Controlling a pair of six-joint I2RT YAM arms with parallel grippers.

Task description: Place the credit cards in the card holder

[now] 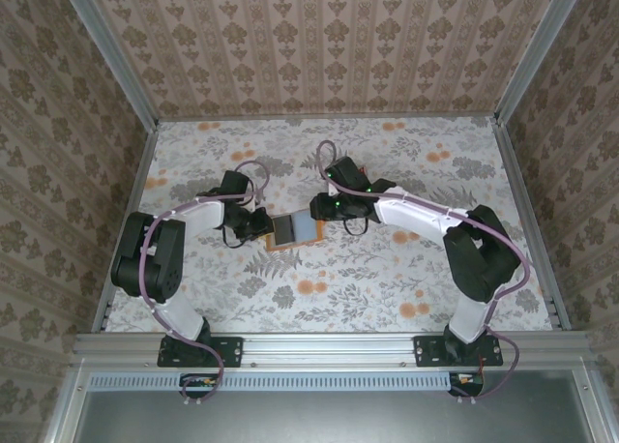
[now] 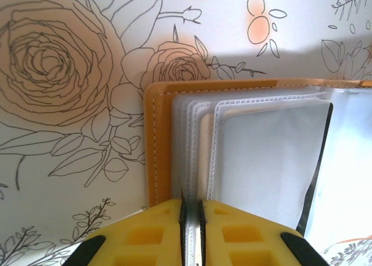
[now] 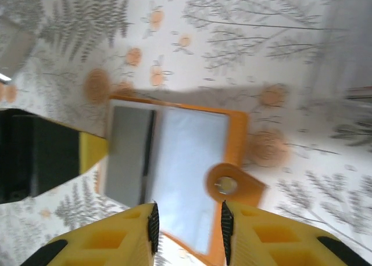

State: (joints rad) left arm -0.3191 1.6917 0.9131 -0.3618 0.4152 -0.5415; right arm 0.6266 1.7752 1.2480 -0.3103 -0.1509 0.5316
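Floral tablecloth lies under everything. My left gripper is pinched nearly closed on the clear sleeves of the card holder, which lies open mid-table. My right gripper, jaws parted and holding nothing, hovers over its orange snap tab.

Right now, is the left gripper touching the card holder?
Touching. The left wrist view shows the left gripper shut on the edge of the card holder's clear sleeves, which run in between its yellow jaws.
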